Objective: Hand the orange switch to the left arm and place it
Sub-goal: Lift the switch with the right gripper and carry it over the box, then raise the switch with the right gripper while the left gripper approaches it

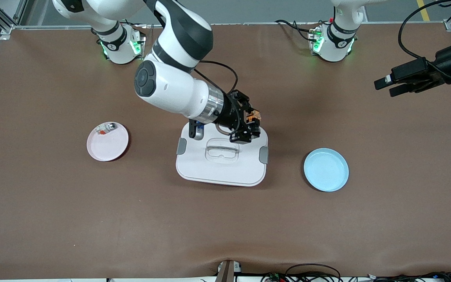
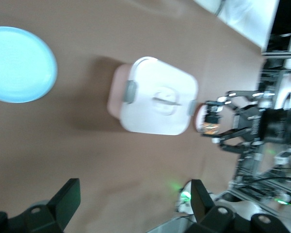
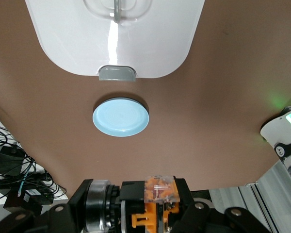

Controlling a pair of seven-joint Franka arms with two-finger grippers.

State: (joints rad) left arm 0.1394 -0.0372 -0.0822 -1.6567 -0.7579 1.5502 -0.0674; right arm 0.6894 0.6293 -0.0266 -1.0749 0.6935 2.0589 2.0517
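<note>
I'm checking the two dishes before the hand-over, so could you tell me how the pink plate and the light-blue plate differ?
The pink plate lies toward the right arm's end of the table, the light-blue plate toward the left arm's end. The pink plate carries a small white-grey part near its rim; the light-blue plate holds nothing. The light-blue plate lies nearer the front camera. Both are round, shallow and flat on the table, either side of the box.

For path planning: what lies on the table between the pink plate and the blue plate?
The white box lies between the pink plate and the blue plate, as the front view shows.
</note>
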